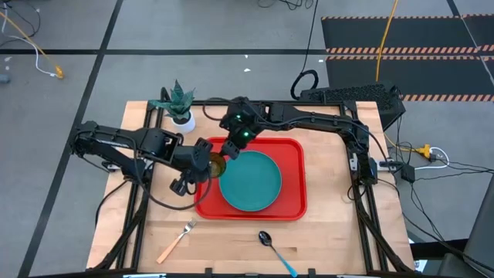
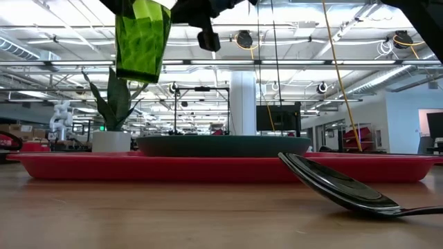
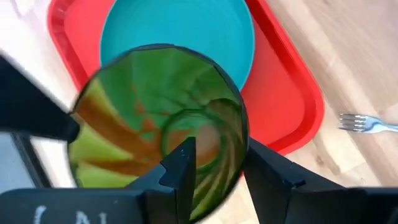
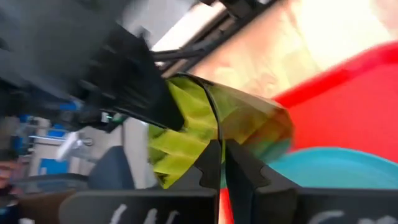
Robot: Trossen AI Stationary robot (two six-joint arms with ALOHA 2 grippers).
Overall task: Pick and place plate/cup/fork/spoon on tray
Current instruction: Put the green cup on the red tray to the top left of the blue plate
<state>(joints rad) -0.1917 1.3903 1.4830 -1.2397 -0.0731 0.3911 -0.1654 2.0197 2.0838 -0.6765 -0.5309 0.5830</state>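
Note:
My right gripper holds the olive-green cup (image 1: pixel 217 164) high over the red tray's (image 1: pixel 293 197) left edge. The cup also shows in the low view (image 2: pixel 142 38). My right gripper (image 1: pixel 230 150) is shut on the cup's far right side. In its wrist view (image 4: pixel 221 155) the cup (image 4: pixel 249 124) fills the space just beyond its fingertips. The teal plate (image 1: pixel 251 180) lies flat on the tray. The orange-handled fork (image 1: pixel 177 239) and the blue-handled spoon (image 1: pixel 276 251) lie on the wood near the front edge. My left gripper has one finger (image 3: pixel 180 165) inside the cup and one finger (image 3: pixel 267 180) outside, with the cup's wall near the rim (image 3: pixel 235 163) between them. The fingers come from above, pointing down into the open mouth. The cup hangs nearly upright, lifted clear above the tray. My right gripper: its shut fingers hold the cup by its wall.
A white pot with a green plant (image 1: pixel 179 104) stands at the table's far left, behind the tray. The two arms are close together over the tray's far left corner. Bare wood lies to the left and right of the tray.

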